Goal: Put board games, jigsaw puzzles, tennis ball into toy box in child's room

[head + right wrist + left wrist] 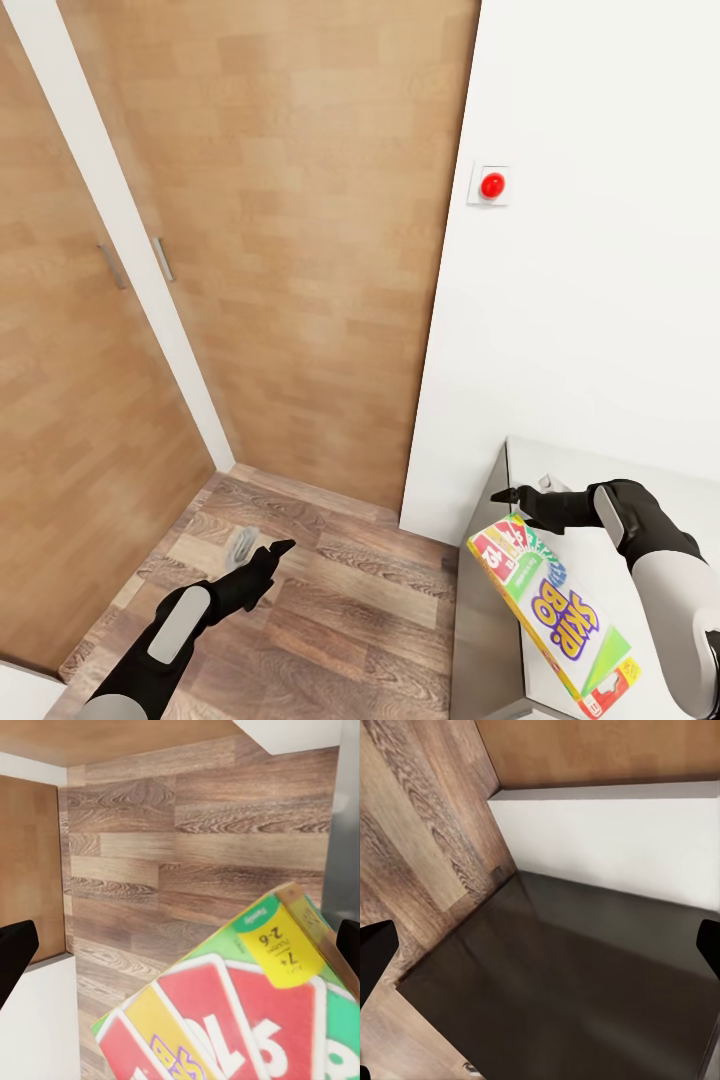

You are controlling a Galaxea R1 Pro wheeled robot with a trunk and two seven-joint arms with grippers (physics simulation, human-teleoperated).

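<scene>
My right pincer (515, 497) is open, empty, near Skip-Bo box (552, 612) | left pincer (262, 562) wide, empty | risk: jutting box slips off worktop (640, 600) edge.

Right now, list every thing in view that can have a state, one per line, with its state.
Skip-Bo box: not held, tilted, hanging over the edge of the grey surface.
Right gripper: open near the Skip-Bo box's top corner.
Left gripper: empty, fingers apart, over the wood floor.
Sliding wardrobe doors: closed.
Red wall button: untouched, on its white plate.
</scene>
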